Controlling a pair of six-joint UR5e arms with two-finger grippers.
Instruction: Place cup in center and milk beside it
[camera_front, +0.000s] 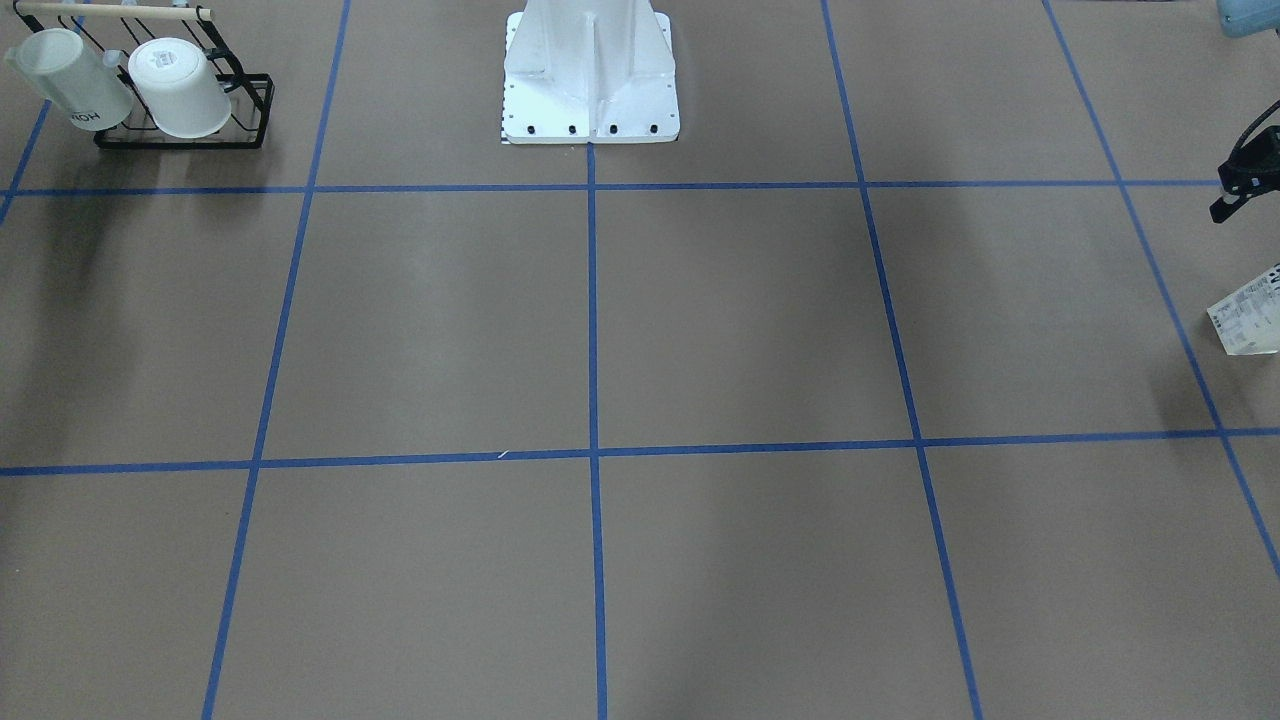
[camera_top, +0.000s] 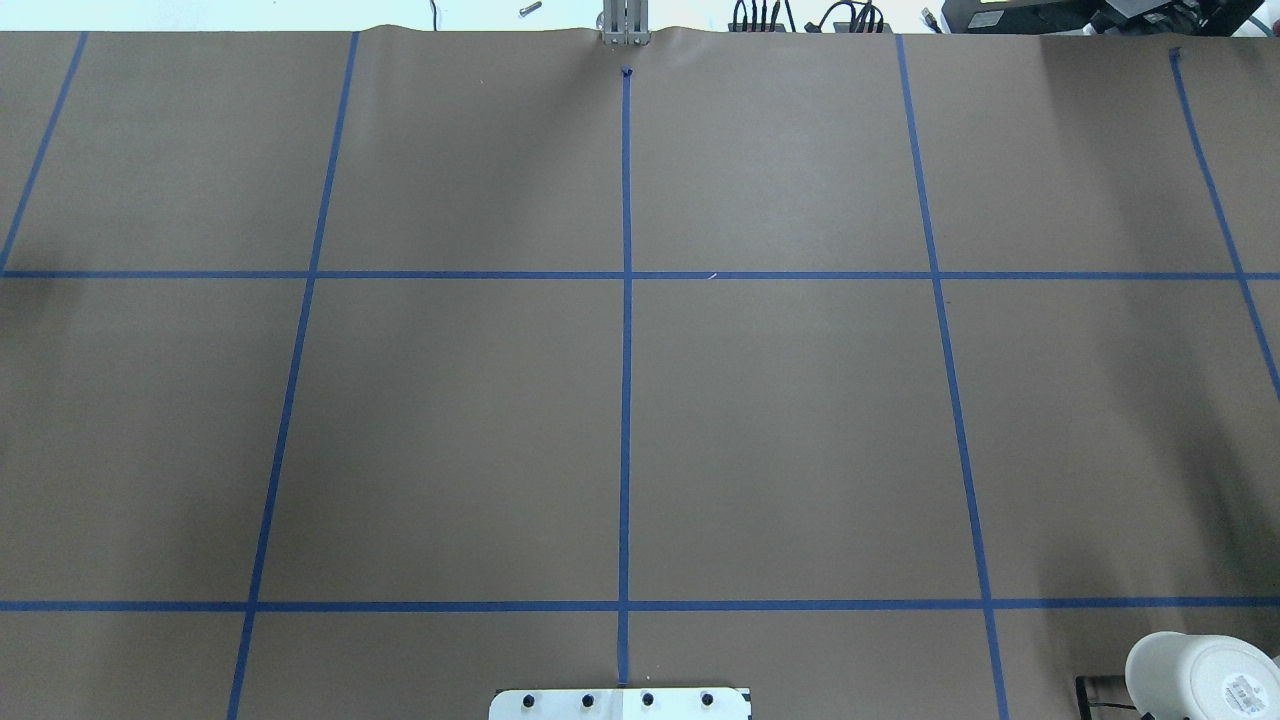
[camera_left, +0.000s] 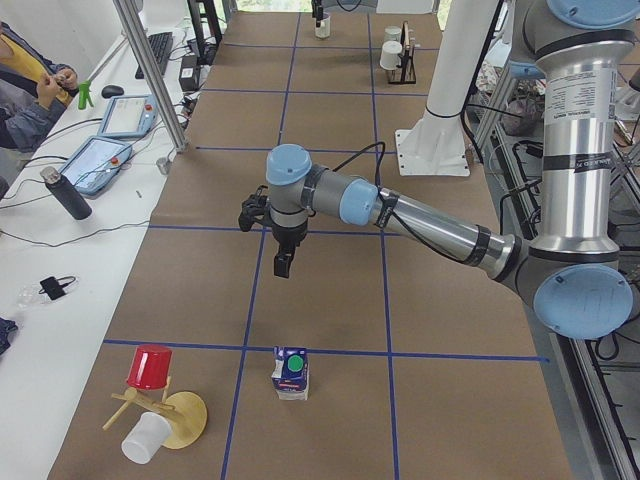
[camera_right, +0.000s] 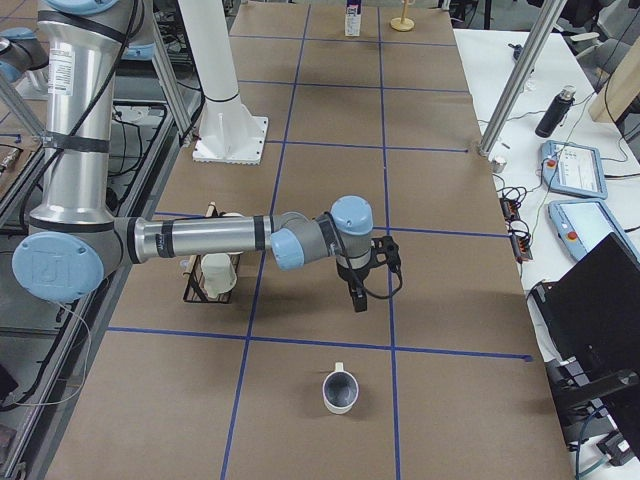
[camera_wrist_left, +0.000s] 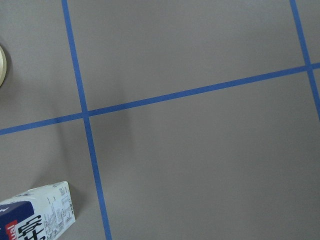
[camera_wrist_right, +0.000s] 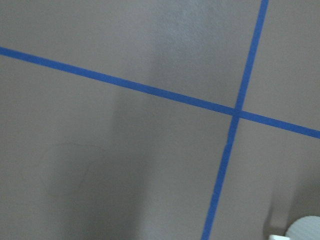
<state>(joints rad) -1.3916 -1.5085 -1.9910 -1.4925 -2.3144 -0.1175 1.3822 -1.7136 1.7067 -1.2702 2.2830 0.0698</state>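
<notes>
The cup (camera_right: 339, 388), a white handled mug with a dark inside, stands upright alone on the brown paper near the table's right end. My right gripper (camera_right: 357, 295) hangs above the table a little short of it; I cannot tell whether it is open or shut. The milk (camera_left: 291, 372), a blue and white carton with a green cap, stands near the left end and also shows in the left wrist view (camera_wrist_left: 35, 216). My left gripper (camera_left: 283, 262) hovers above the table short of it; I cannot tell its state. The center tape crossing (camera_top: 626, 275) is bare.
A black wire rack (camera_front: 185, 135) holds two upturned white mugs (camera_front: 180, 88) on the robot's right. The white base plate (camera_front: 590, 125) stands at the robot's side. A wooden cup tree (camera_left: 180, 420) with a red cup (camera_left: 150, 366) and a white cup stands beside the milk.
</notes>
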